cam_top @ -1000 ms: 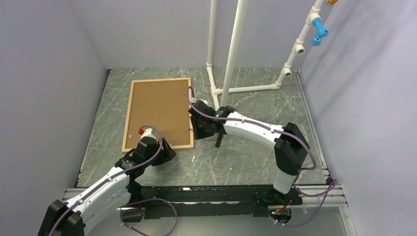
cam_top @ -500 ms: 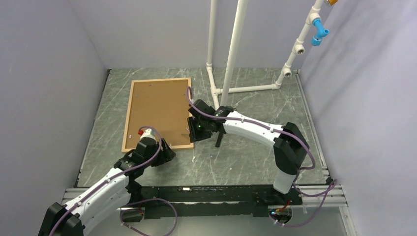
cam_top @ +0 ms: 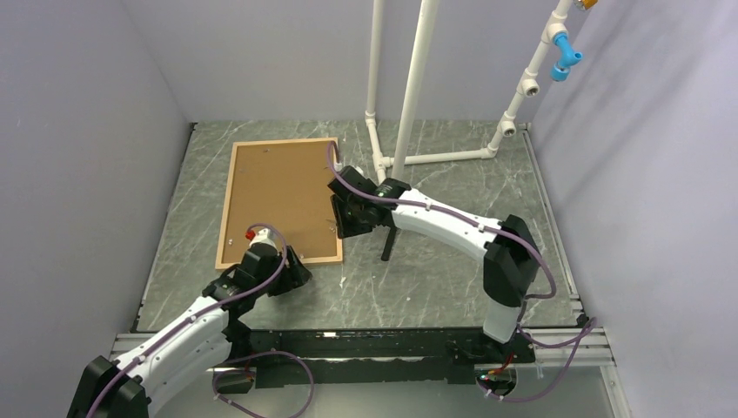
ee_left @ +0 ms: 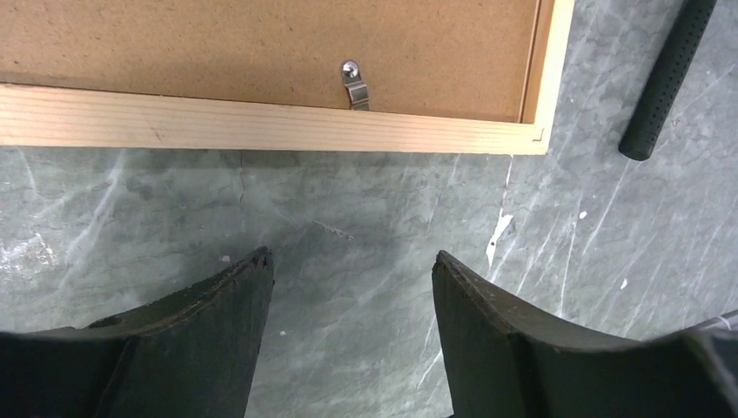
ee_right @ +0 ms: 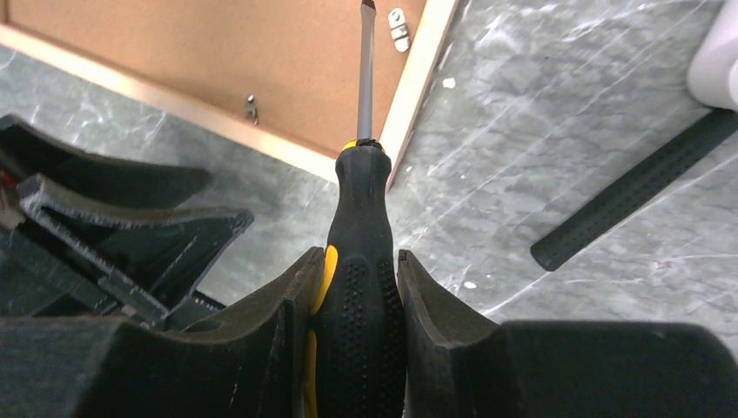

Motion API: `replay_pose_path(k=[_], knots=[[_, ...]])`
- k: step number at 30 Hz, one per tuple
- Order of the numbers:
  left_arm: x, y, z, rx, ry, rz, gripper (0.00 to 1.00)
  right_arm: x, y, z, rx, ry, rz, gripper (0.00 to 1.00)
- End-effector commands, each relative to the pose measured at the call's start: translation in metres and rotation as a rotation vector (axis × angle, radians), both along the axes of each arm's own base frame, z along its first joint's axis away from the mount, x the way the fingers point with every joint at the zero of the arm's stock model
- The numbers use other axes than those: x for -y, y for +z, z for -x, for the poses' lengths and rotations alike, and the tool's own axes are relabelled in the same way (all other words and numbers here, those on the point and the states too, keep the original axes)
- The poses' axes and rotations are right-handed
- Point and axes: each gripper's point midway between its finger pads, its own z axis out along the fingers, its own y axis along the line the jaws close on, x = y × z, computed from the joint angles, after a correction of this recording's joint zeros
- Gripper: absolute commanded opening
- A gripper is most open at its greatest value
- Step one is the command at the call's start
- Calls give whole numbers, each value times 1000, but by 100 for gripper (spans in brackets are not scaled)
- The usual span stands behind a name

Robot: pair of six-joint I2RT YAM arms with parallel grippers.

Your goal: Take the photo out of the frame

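Jaws of right gripper [ee_right: 357,287] clamped on screwdriver [ee_right: 361,235] handle, blade tip ahead over backing board [ee_right: 218,52], beside metal clip [ee_right: 399,28] at frame [ee_right: 416,87] rail. Left gripper [ee_left: 348,270] jaws apart, empty, over table [ee_left: 365,218]; frame rail just ahead. Photo hidden.

No writing, label, brand mark, number or sign can be read in any view; the frame [ee_left: 261,122], its backing board [ee_left: 218,43] and the screwdriver [ee_right: 358,287] carry none.
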Motion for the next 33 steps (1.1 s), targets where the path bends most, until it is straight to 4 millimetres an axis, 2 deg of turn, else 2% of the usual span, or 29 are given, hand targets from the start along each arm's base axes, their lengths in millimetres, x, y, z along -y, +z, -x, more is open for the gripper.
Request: replay_pose_path(k=[1,9,16,19,25,33], knots=[[8,23,-11,69,-12,48,72,1,3,-15,21,-51,64,0],[6,28,-11,83,-13,31,73,-3,-7,-13,-68,-148,90,0],[4,28,-10,92,-6,36,73,-9,-10,6,-173,-180,57,0],[3,30,-9,104,3,47,73,-5,-8,11,-177,-208,65,0],[2,31,-8,110,4,51,73,-8,-19,23,-254,-191,43,0],[2,33,-8,114,6,54,73,-11,-10,31,-282,-185,0,0]])
